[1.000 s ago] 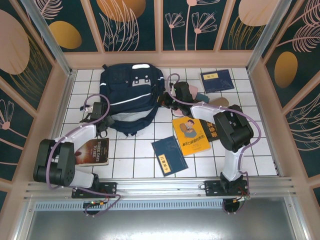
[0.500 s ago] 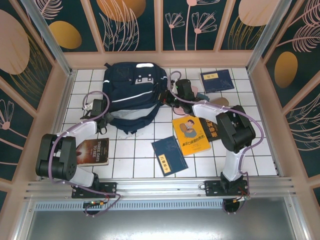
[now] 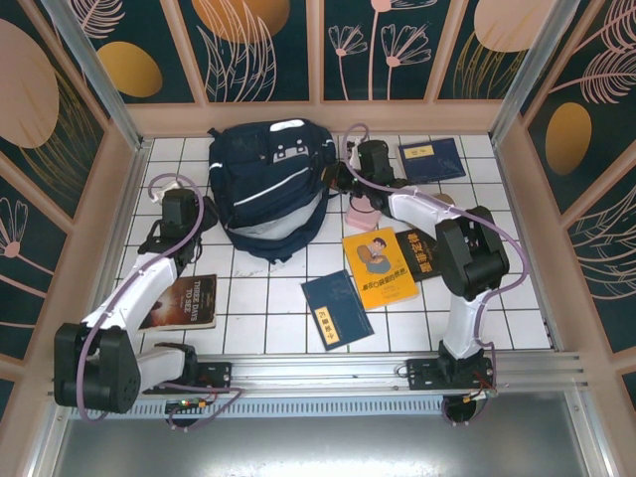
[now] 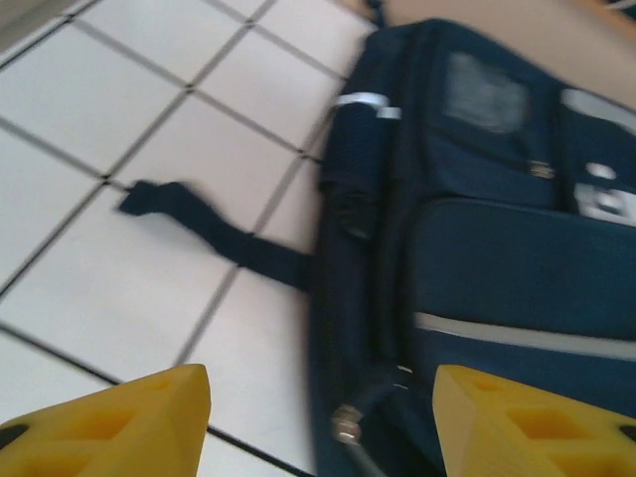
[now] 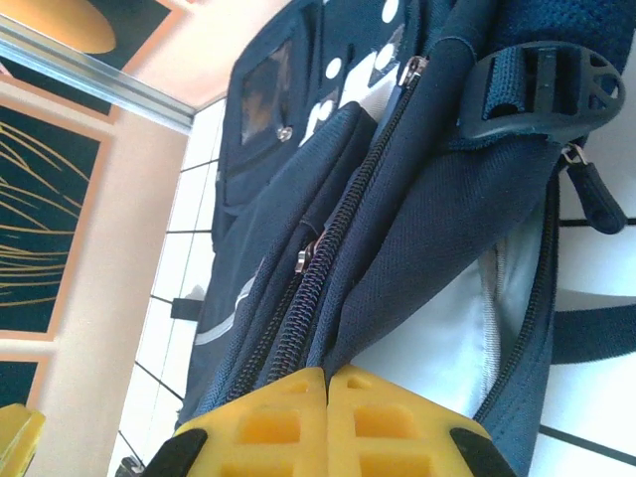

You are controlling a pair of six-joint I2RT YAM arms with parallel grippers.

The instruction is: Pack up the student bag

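"Two grippers of yours, then. How do they stand?"

"My left gripper (image 4: 320, 422) is spread wide, with nothing between its yellow fingers (image 4: 119, 422). It hangs well above the tiles just left of the student bag (image 3: 270, 184) and is not touching it. A dark strap (image 4: 214, 234) of the bag lies flat on the tiles ahead of it."

"And the right one?"

"My right gripper (image 5: 326, 412) is closed tight. Its tips meet on a fold of the bag's navy fabric, beside a zipper (image 5: 343, 234) on the bag's right side."

"Where is the bag itself?"

"It lies on the white-tiled table (image 3: 258, 308), toward the far wall and between my two arms. A yellow book (image 3: 379, 268) and a navy book (image 3: 336, 310) lie nearer me on the right. A brown book (image 3: 184, 301) lies by my left arm."
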